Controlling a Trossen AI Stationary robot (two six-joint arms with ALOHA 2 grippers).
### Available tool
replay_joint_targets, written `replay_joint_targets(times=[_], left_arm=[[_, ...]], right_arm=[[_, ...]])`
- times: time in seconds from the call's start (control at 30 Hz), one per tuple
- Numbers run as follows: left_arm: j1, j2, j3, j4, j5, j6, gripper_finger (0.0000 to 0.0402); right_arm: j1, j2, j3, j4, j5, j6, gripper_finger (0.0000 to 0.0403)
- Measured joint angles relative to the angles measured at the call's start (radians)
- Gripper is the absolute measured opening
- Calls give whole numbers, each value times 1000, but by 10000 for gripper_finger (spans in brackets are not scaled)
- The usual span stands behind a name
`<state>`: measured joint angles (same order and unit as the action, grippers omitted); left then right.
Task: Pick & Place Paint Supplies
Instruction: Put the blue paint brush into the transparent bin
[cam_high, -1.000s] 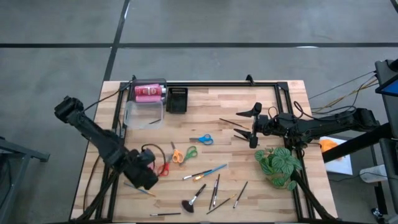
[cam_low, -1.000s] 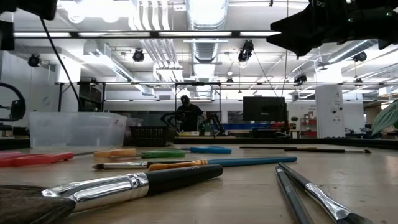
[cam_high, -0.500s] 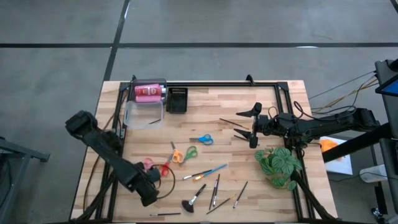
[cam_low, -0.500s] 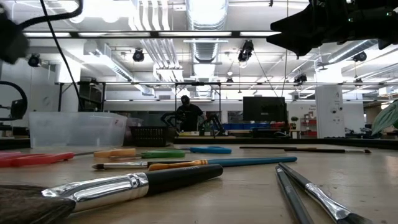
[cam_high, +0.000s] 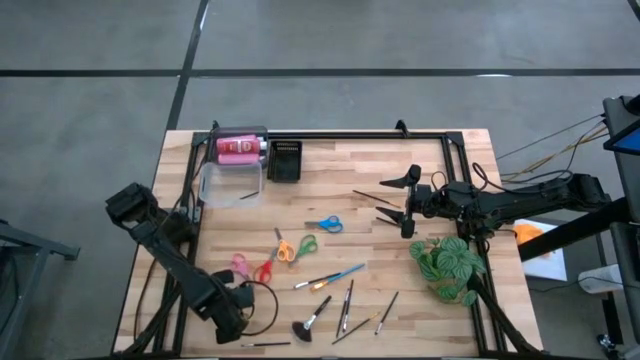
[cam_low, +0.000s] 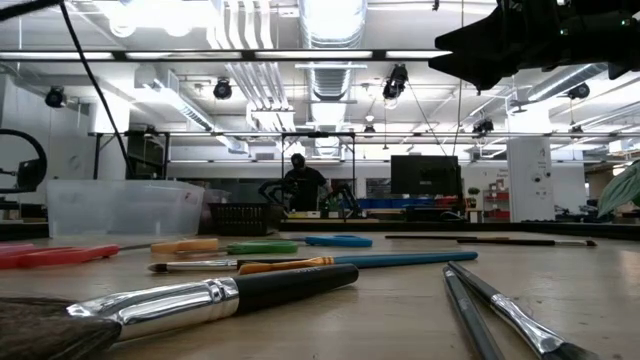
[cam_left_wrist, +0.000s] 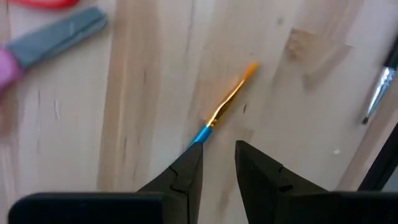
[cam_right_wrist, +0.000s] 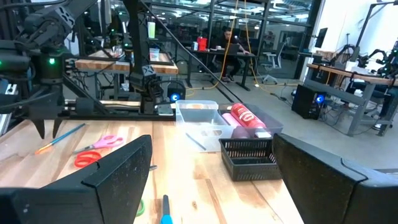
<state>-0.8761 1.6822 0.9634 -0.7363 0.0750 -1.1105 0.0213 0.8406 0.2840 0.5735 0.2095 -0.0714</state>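
- Hovering low over the near left of the surface (cam_high: 420, 290), the left gripper (cam_left_wrist: 217, 163) has its jaws parted a little and holding nothing; a thin brush (cam_left_wrist: 225, 106) with blue handle and orange tip lies just ahead of the fingertips.
- The step looks like picking up this brush. It would go best with the jaws lowered astride the handle, across its length, then closed gently so the thin shaft does not roll away.
- The right gripper (cam_high: 397, 203) waits above the right of the surface near the plant (cam_high: 448, 264), jaws wide apart and empty.
- Other supplies lie loose: scissors (cam_high: 324, 224) mid-surface, more brushes (cam_high: 345, 300) toward the near edge, and a pink bottle (cam_high: 238, 149) at the far left by the clear tub (cam_high: 230, 181).
- From above, the left arm covers the blue brush, so its place shows only in the two wrist views.
- Whether the fingertips touch the wood cannot be told.
- The low view shows no left gripper at all.
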Motion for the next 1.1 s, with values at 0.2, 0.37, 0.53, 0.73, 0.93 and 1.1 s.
replay_joint_targets(times=[0.2,0.37,0.53,0.73,0.93,1.1], left_arm=[[-23,0,-2,3,-39,169,97],[-27,0,-3,3,-51,247,97],[-26,0,-28,4,-60,292,97],[-26,0,-71,45,-60,308,97],[-26,-5,-92,74,-60,327,97],[-26,-5,-92,77,-61,329,97]], right_arm=[[0,0,0,0,0,0,331],[0,0,0,0,0,0,331],[0,0,0,0,0,0,331],[0,1,0,0,0,0,331],[0,1,0,0,0,0,331],[0,1,0,0,0,0,331]])
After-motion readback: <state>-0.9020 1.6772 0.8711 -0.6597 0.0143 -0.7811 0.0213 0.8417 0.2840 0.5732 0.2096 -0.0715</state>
